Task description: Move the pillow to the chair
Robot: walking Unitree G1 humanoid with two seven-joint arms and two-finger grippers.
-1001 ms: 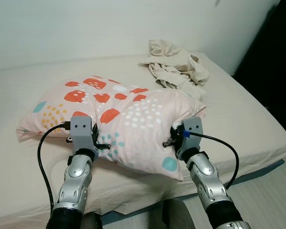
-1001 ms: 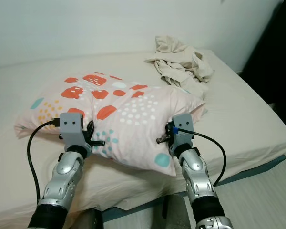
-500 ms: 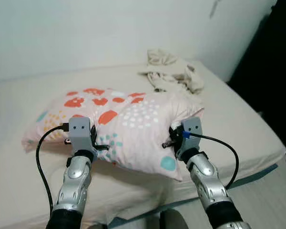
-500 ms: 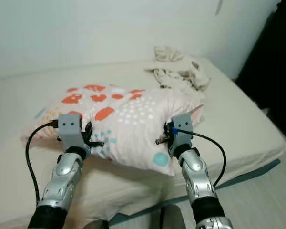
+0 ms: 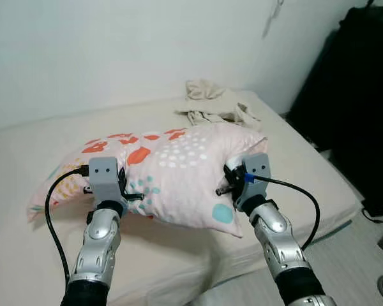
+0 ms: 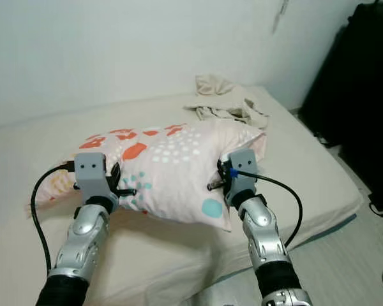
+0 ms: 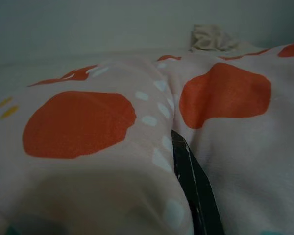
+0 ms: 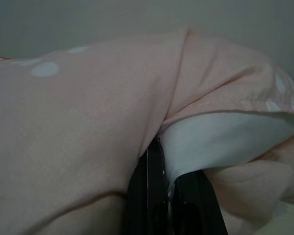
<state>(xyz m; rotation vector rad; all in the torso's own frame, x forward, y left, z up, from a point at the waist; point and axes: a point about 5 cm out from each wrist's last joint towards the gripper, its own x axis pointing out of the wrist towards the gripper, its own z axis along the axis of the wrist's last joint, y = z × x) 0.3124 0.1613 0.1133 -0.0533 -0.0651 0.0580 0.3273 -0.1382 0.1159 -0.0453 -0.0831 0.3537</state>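
Note:
A pink pillow (image 5: 179, 169) with orange, white and teal spots is held between my two arms over the bed. My left gripper (image 5: 135, 196) is shut on its near left side, with pink fabric bunched over a black finger (image 7: 193, 191). My right gripper (image 5: 222, 189) is shut on its right end, where the black fingers (image 8: 152, 196) pinch the cover and the white inner edge. The pillow's near side hangs above the mattress and casts a shadow. Its far left corner (image 5: 41, 204) droops towards the sheet.
The cream bed (image 5: 306, 185) spreads out before me, its right edge running to the floor (image 5: 364, 255). A crumpled beige cloth (image 5: 210, 105) lies at the bed's far side by the white wall. Tall black furniture (image 5: 354, 95) stands to the right of the bed.
The view has risen and pulled back from the bed. Both grippers keep their hold, and the pillow has come up off the mattress with them.

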